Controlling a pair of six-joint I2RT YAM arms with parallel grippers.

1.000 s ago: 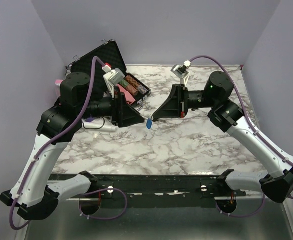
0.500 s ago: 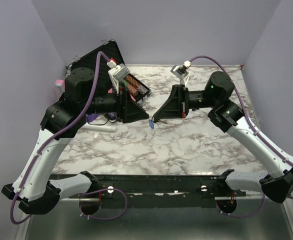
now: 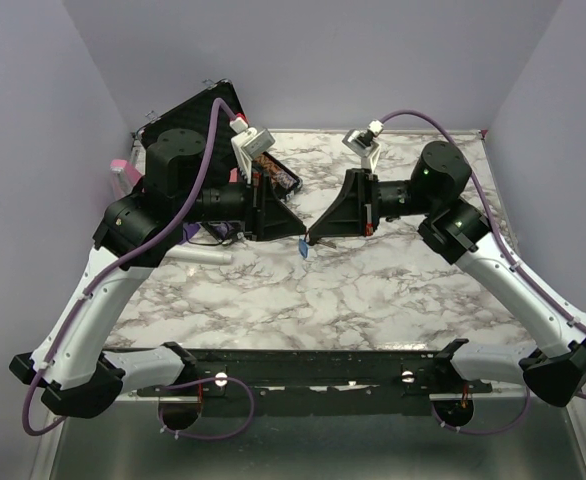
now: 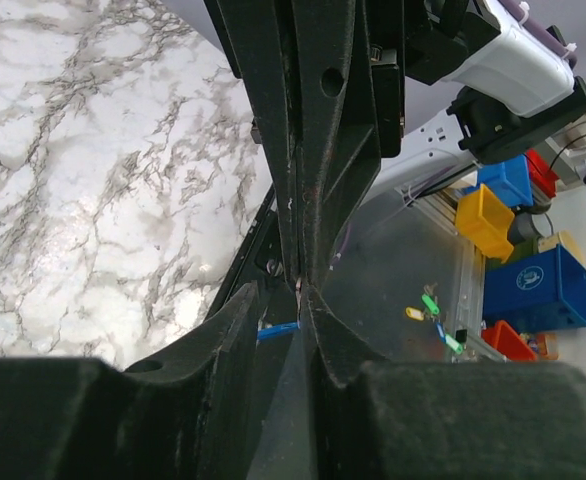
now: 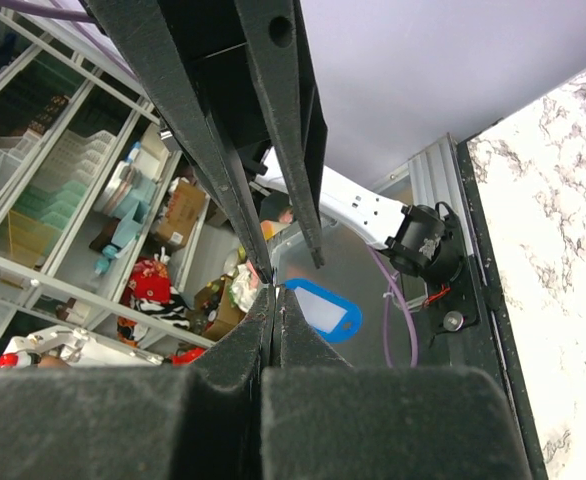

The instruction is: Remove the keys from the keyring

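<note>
An open black case [image 3: 188,112] sits at the marble table's [image 3: 373,290] far-left corner.

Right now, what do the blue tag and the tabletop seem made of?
Blue tag: probably plastic, smooth solid blue around a white label window. Tabletop: marble-patterned, white with grey veins, glossy reflections; printed laminate or real stone, cannot tell.

place: probably a robotics lab | evidence: stocked parts shelves [image 5: 63,170], coloured storage bins [image 4: 533,290] beyond marble tabletop [image 3: 373,290]
</note>
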